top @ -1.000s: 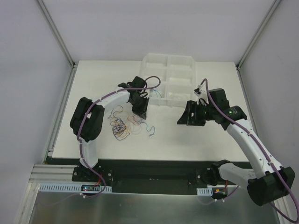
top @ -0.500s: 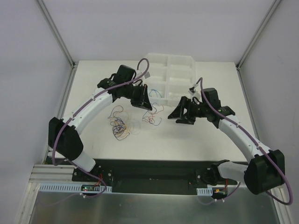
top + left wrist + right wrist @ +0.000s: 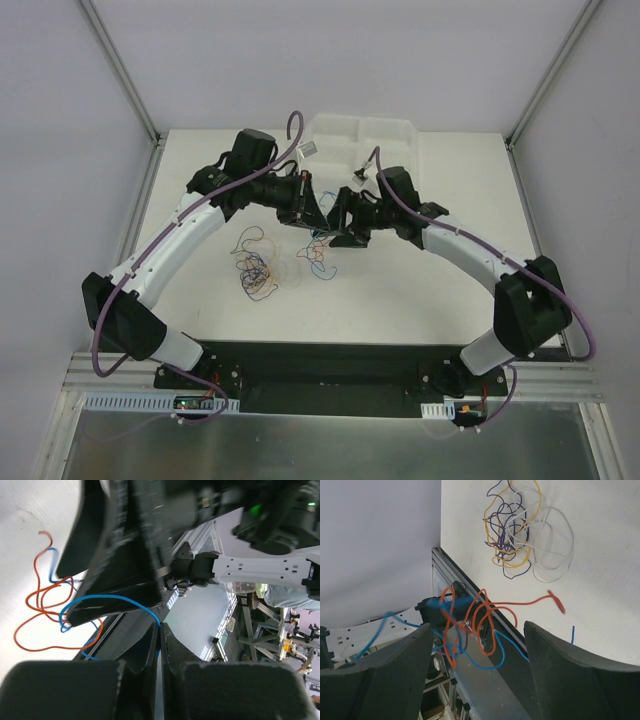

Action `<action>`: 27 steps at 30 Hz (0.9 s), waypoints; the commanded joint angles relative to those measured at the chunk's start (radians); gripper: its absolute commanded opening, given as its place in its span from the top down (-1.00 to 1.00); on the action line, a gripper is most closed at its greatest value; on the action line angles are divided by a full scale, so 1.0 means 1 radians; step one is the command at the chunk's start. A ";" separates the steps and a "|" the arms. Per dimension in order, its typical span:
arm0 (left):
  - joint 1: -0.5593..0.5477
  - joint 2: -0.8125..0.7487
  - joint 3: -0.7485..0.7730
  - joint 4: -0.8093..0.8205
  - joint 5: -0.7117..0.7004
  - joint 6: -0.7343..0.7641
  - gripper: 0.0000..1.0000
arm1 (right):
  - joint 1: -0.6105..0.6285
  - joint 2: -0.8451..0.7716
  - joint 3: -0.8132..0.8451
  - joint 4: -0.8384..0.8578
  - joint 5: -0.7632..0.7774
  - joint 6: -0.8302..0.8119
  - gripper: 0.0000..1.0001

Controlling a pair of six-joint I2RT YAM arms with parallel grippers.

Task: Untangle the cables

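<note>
My left gripper [image 3: 308,212] is shut on a blue cable [image 3: 125,600] and holds a small blue and red tangle [image 3: 320,250] above the table, in front of the tray. In the left wrist view the jaws [image 3: 160,630] pinch the blue strand, and red loops [image 3: 40,600] hang to the left. My right gripper [image 3: 338,222] is open and faces the left one closely. In the right wrist view the red and blue tangle [image 3: 470,625] hangs between its spread fingers [image 3: 400,670]. A second tangle of orange, purple and white cables [image 3: 258,270] lies on the table; it also shows in the right wrist view [image 3: 512,535].
A clear plastic tray [image 3: 390,140] with compartments stands at the back of the white table, just behind both grippers. The table's black front rail [image 3: 320,360] runs along the near edge. Grey walls stand on both sides.
The left gripper has lifted the blue and red cables off the pile. The right arm has swung left until its open gripper meets the hanging cables.
</note>
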 commanded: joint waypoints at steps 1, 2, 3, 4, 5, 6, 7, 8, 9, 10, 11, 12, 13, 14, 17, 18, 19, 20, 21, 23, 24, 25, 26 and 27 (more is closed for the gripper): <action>-0.001 -0.065 0.054 0.012 0.046 -0.053 1.00 | 0.048 0.085 0.058 0.048 0.054 0.087 -0.47; -0.001 -0.069 0.060 0.013 0.049 -0.059 1.00 | 0.056 0.111 0.065 0.038 0.066 0.091 -0.45; -0.001 -0.071 0.066 0.015 0.054 -0.067 1.00 | 0.068 0.137 0.072 0.036 0.075 0.098 -0.41; -0.003 -0.074 0.074 0.018 0.058 -0.076 1.00 | 0.074 0.160 0.080 0.035 0.088 0.101 -0.37; -0.003 -0.076 0.085 0.020 0.066 -0.088 1.00 | 0.082 0.191 0.083 0.027 0.105 0.100 -0.33; -0.003 -0.076 0.103 0.018 0.072 -0.096 1.00 | 0.086 0.217 0.083 0.016 0.130 0.100 -0.30; -0.003 -0.076 0.127 0.020 0.077 -0.105 1.00 | 0.083 0.249 0.080 0.004 0.155 0.095 -0.29; -0.003 -0.080 0.149 0.021 0.071 -0.111 1.00 | 0.080 0.286 0.082 -0.024 0.172 0.077 -0.25; -0.003 -0.085 0.183 0.021 0.062 -0.119 1.00 | 0.073 0.315 0.086 -0.062 0.192 0.059 -0.21; -0.003 -0.089 0.215 0.021 0.054 -0.121 1.00 | 0.065 0.340 0.083 -0.097 0.203 0.034 -0.18; -0.003 -0.096 0.256 0.020 0.034 -0.122 1.00 | 0.060 0.357 0.076 -0.113 0.210 0.010 -0.17; -0.003 -0.102 0.304 0.021 0.023 -0.116 1.00 | 0.057 0.363 0.062 -0.126 0.218 -0.012 -0.15; -0.003 -0.109 0.348 0.021 -0.003 -0.101 1.00 | 0.056 0.358 0.054 -0.136 0.230 -0.038 -0.16; -0.006 -0.123 0.396 0.021 -0.038 -0.063 1.00 | 0.056 0.343 0.045 -0.148 0.255 -0.066 -0.15; -0.018 -0.190 0.445 0.079 -0.167 0.028 1.00 | 0.050 0.322 0.043 -0.218 0.309 -0.148 -0.17; -0.018 -0.212 0.429 0.120 -0.200 0.045 1.00 | 0.045 0.312 0.046 -0.241 0.315 -0.170 -0.19; -0.018 -0.229 0.418 0.139 -0.236 0.048 1.00 | 0.039 0.300 0.049 -0.260 0.315 -0.185 -0.21; -0.018 -0.237 0.407 0.147 -0.272 0.047 1.00 | 0.030 0.279 0.048 -0.269 0.307 -0.198 -0.23; -0.017 -0.240 0.402 0.147 -0.294 0.039 1.00 | 0.022 0.250 0.048 -0.277 0.292 -0.211 -0.25; -0.017 -0.234 0.384 0.148 -0.300 0.016 1.00 | 0.016 0.185 0.055 -0.309 0.264 -0.256 -0.32; -0.017 -0.229 0.369 0.153 -0.296 0.002 1.00 | 0.014 0.150 0.062 -0.329 0.248 -0.276 -0.37; -0.017 -0.224 0.356 0.156 -0.288 -0.009 1.00 | 0.016 0.109 0.065 -0.349 0.231 -0.291 -0.42; -0.017 -0.215 0.344 0.156 -0.284 -0.019 1.00 | 0.016 0.067 0.063 -0.370 0.224 -0.308 -0.49; -0.017 -0.211 0.330 0.156 -0.284 -0.030 1.00 | 0.016 0.027 0.062 -0.389 0.227 -0.323 -0.57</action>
